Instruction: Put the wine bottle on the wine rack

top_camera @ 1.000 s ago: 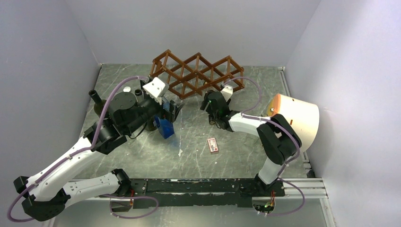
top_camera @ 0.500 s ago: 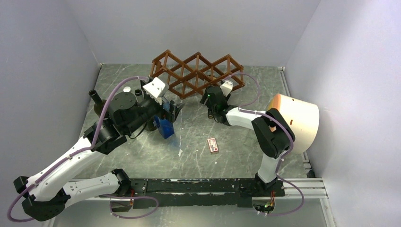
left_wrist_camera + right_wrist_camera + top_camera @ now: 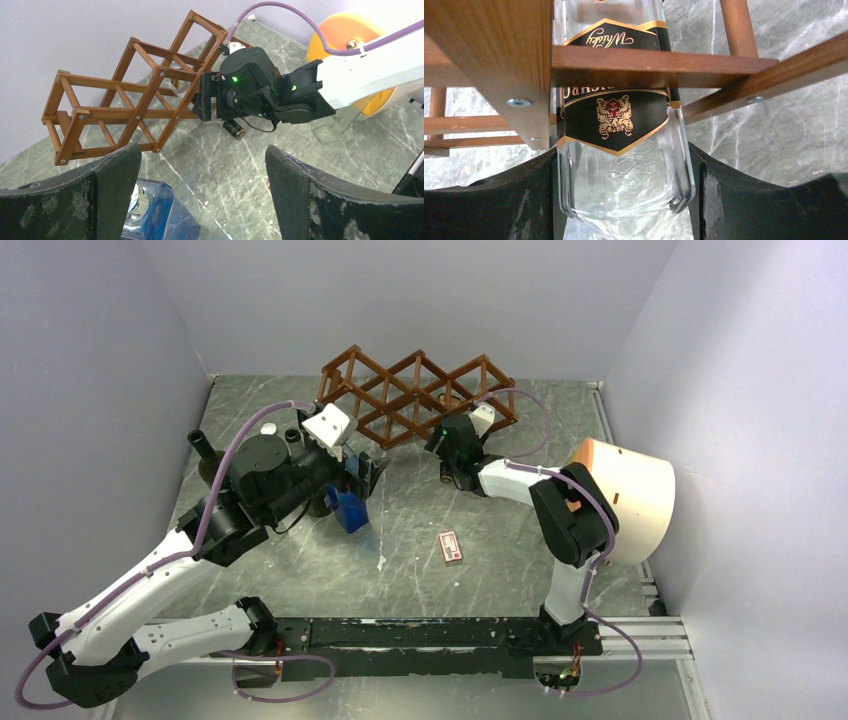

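The reddish-brown wooden wine rack [image 3: 415, 395] stands at the back of the table, and it also shows in the left wrist view [image 3: 130, 95]. My right gripper [image 3: 450, 436] is at the rack's right front. It is shut on a clear glass bottle with a black and gold label [image 3: 624, 150]. In the right wrist view the gripper [image 3: 624, 200] holds the bottle's lower body, and the bottle's upper part passes behind the rack's slats [image 3: 649, 60]. My left gripper [image 3: 365, 472] is open and empty, left of the rack, and in its own view [image 3: 202, 200] a blue glass bottle shows between its fingers.
A blue glass bottle [image 3: 348, 508] lies just under my left gripper, also in the left wrist view [image 3: 155, 210]. Dark bottles [image 3: 205, 450] stand at the far left. A small red box [image 3: 451, 546] lies mid-table. A large orange-and-white cone [image 3: 625, 495] sits at the right.
My right gripper has moved away from me to the rack, carrying the clear bottle into it. The left arm has not moved.
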